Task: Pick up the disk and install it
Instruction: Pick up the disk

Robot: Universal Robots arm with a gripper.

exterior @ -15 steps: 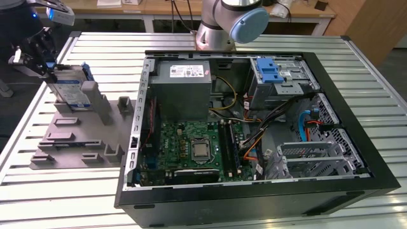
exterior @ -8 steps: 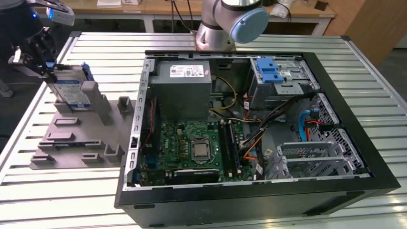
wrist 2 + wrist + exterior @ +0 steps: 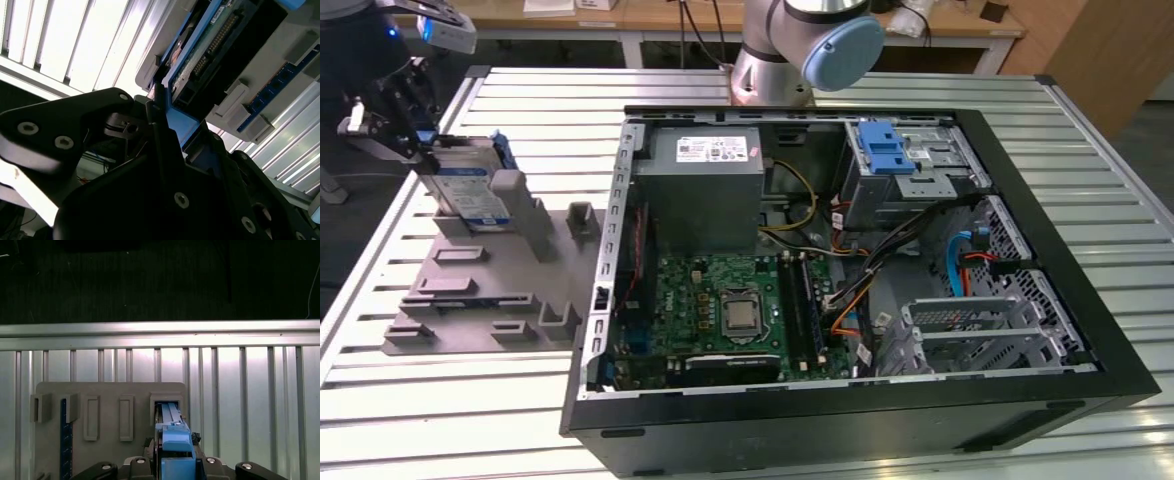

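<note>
Closest to the lens in the second wrist view, the gripper (image 3: 175, 122) is clamping its black fingers (image 3: 158, 132) onto the blue caddy (image 3: 182, 130) that frames the disk (image 3: 240, 47). The jaws are standing only narrowly apart, with the plastic frame pinched between them and no gap that I can make out on either side. In the exterior view the gripper (image 3: 403, 120) is meeting the upper end of the disk (image 3: 464, 190), which is standing on edge in a slot of the grey fixture (image 3: 494, 290). That fixture is lying on the slatted table (image 3: 427, 420), towards the exterior view's left and just beside the open computer case (image 3: 854, 430). The first wrist view is looking along the drive. The caddy (image 3: 176, 447) is sitting between the gripper (image 3: 175, 467) parts, and the disk (image 3: 167, 412) is running down into the fixture (image 3: 110, 390). I am judging the disk to be dense and quite rigid for its size, with smooth metal faces that would be slippery under hard pads. Its exposed connector pins (image 3: 216, 42) and board would be vulnerable to knocks, and the drive itself to any sharp jolt. The caddy's stiff plastic frame is looking like the sound place to hold it, and the fingers are gripping exactly there, clear of the label face and the pins.
</note>
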